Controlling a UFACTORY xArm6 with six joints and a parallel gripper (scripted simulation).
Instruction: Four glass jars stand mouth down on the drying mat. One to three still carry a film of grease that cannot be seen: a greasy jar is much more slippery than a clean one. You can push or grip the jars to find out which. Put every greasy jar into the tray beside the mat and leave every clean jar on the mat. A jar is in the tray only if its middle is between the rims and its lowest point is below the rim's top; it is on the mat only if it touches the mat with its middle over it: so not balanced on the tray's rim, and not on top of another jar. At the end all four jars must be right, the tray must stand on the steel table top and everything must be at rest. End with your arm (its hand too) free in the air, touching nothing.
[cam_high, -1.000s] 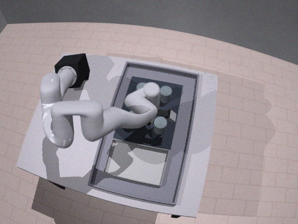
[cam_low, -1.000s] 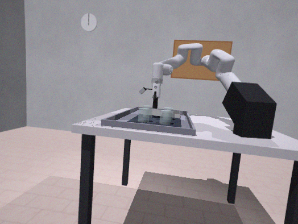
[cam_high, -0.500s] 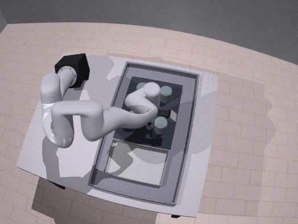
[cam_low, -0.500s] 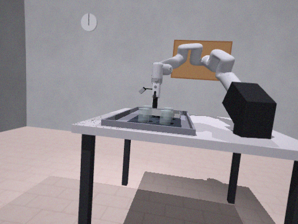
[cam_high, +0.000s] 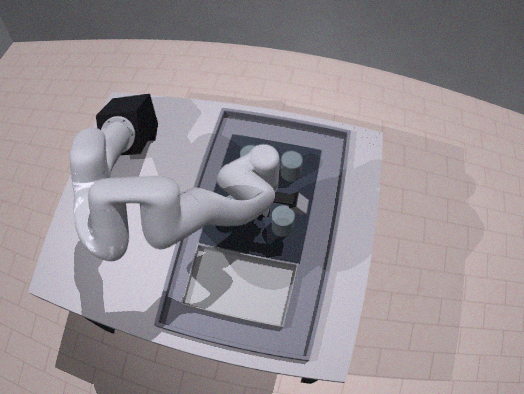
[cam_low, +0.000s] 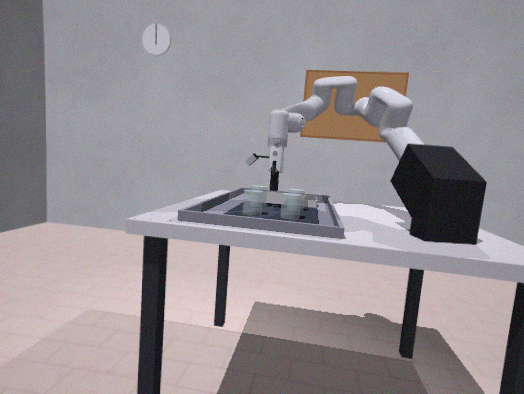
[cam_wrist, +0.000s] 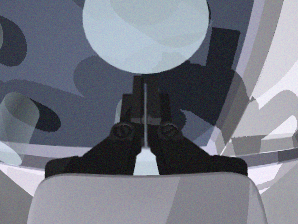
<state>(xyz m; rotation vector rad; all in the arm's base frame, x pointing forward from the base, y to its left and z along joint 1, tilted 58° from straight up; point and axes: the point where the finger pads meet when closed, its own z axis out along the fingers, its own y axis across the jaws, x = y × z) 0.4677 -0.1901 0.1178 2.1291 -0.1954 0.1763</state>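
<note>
the hand (cam_wrist: 144, 137) is fully closed with its fingers pressed together, holding nothing, poised above the dark drying mat (cam_high: 307, 165); one jar (cam_wrist: 145, 18) stands just ahead of the fingertips; another jar (cam_high: 291, 165) stands on the mat; the tray (cam_high: 287, 300) sits beside the mat on the desk (cam_high: 65, 270).

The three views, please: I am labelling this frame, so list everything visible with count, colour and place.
Pale green glass jars: four visible, one nearest the gripper, one farther along the mat, one half hidden by the arm; a fourth partly hidden behind the gripper's fingers in the wrist view.
Dark drying mat: one, inside the grey frame.
Pale shallow tray: one, beside the mat, no jar in it.
Grey raised frame: one, around mat and tray.
Grey steel table: one, black legs.
Black box base: one, table corner.
Orange board, round white clock: on the wall.
White arm: one.
Black gripper: shut, empty, above the mat by the nearest jar.
</note>
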